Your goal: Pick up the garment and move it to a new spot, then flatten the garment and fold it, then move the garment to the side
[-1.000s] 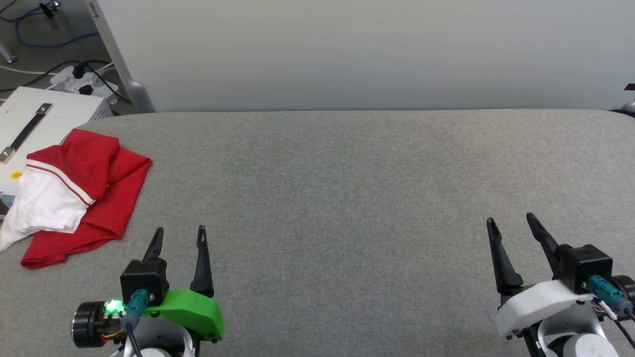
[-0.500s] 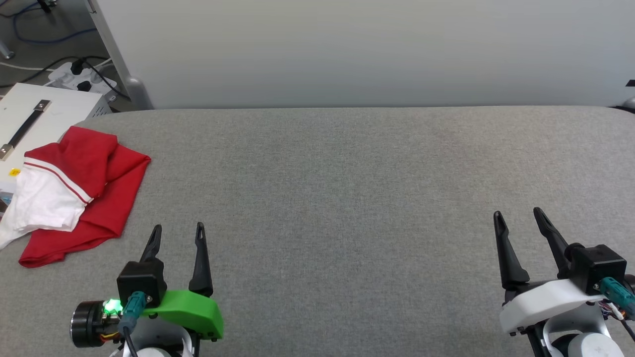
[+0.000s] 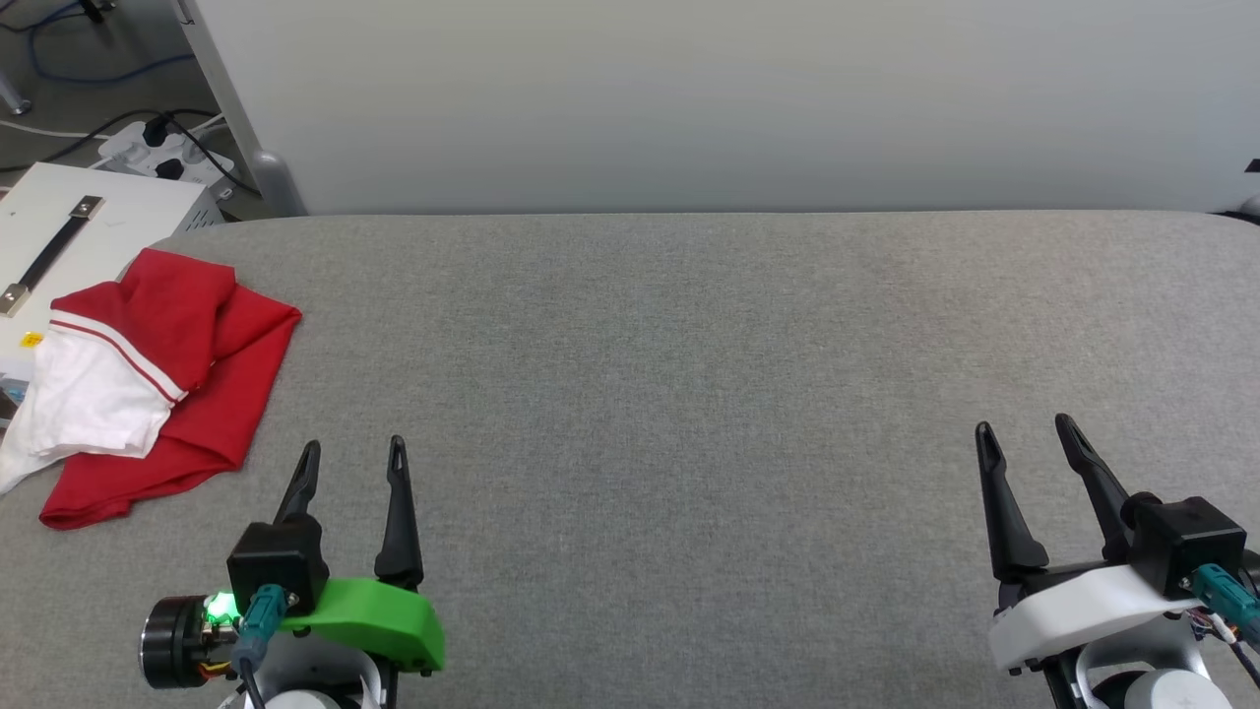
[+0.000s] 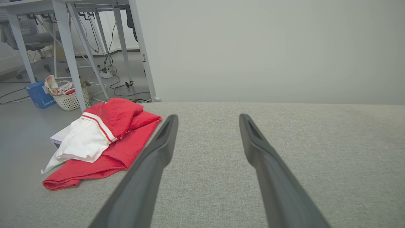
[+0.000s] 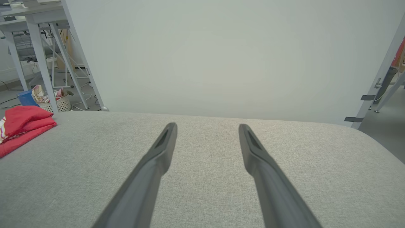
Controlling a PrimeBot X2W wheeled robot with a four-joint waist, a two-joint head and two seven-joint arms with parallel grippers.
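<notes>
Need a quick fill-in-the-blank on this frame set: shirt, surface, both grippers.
The crumpled red T-shirt with a white sleeve lies at the robot's ____ edge of the grey fabric surface.
The left gripper has its jaws ____, clear of the shirt.
The right gripper holds ____.
Missing words: left; open; nothing.

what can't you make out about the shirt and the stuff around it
Head view: the garment lies bunched, so its front is hidden in its own folds; the white sleeve tip is cut by the left edge.
Right wrist view: most of it is cut off by the left edge.
Left wrist view: what fills the basket is too small to tell.
</notes>
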